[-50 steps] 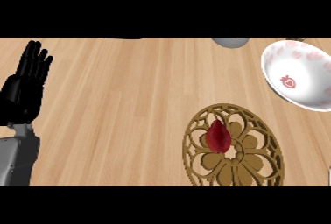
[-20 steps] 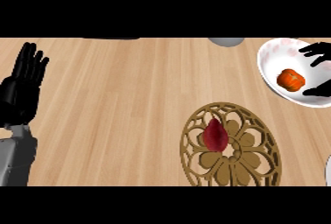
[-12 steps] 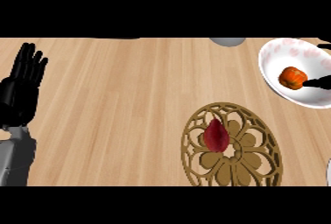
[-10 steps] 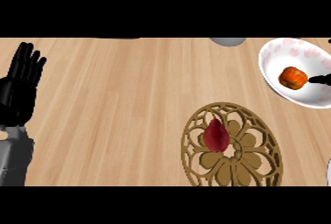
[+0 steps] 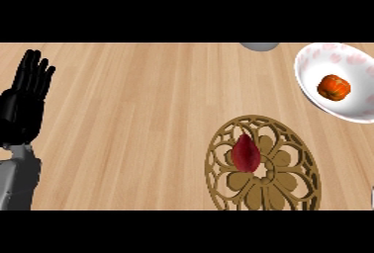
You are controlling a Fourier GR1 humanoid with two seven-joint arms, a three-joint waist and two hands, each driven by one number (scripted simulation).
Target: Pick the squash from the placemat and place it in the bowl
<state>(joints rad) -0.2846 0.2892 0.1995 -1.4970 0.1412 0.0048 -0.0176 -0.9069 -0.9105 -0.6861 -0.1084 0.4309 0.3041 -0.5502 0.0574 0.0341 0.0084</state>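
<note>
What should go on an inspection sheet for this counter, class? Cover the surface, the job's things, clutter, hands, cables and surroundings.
Surface: light wooden counter.
Job's things: the orange squash lies inside the white bowl with pink marks, at the view's right edge. The round openwork placemat sits nearer the robot.
Clutter: a dark red pointed vegetable lies on the placemat. A grey object is cut off at the far edge.
Hands: the left hand is open with fingers up, resting at the left edge. The right hand is not in view.
Cables: nothing seen.
Surroundings: nothing seen beyond the counter.
</note>
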